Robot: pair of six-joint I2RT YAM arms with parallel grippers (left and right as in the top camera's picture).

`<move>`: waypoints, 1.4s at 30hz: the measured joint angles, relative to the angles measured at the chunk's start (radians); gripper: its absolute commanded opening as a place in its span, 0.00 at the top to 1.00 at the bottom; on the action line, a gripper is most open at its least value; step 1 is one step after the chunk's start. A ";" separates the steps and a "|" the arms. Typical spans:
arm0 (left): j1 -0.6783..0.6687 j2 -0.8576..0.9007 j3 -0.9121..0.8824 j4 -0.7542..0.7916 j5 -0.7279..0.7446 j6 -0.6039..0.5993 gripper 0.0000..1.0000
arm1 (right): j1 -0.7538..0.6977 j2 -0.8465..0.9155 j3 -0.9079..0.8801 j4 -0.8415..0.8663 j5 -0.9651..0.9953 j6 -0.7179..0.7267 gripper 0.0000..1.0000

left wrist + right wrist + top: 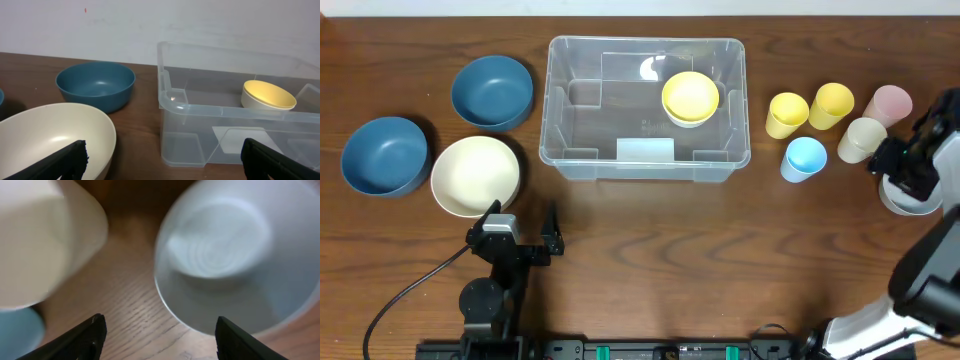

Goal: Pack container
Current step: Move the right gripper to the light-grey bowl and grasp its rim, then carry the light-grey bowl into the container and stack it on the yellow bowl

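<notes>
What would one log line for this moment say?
stage: packing | container: one yellow bowl inside | left gripper: open, by cream bowl | right gripper: open, above pale bowl

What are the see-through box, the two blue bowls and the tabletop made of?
The container looks like clear glossy plastic: the table shows through its walls and light glints on it. The blue bowl beside it and the other blue bowl seem smooth plastic or melamine, evenly coloured with a soft sheen; which, I cannot tell. The table shows brown wood grain, perhaps laminate.
</notes>
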 measured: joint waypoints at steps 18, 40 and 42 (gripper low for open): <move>0.000 0.000 0.000 0.000 0.000 0.000 0.02 | 0.000 0.114 -0.003 -0.028 -0.022 0.005 0.78; 0.000 0.000 0.000 0.000 0.000 0.000 0.02 | 0.118 0.024 -0.003 -0.162 -0.063 0.068 0.99; 0.000 0.000 0.000 0.000 0.000 0.000 0.02 | 0.118 -0.031 -0.003 -0.175 -0.070 0.076 0.99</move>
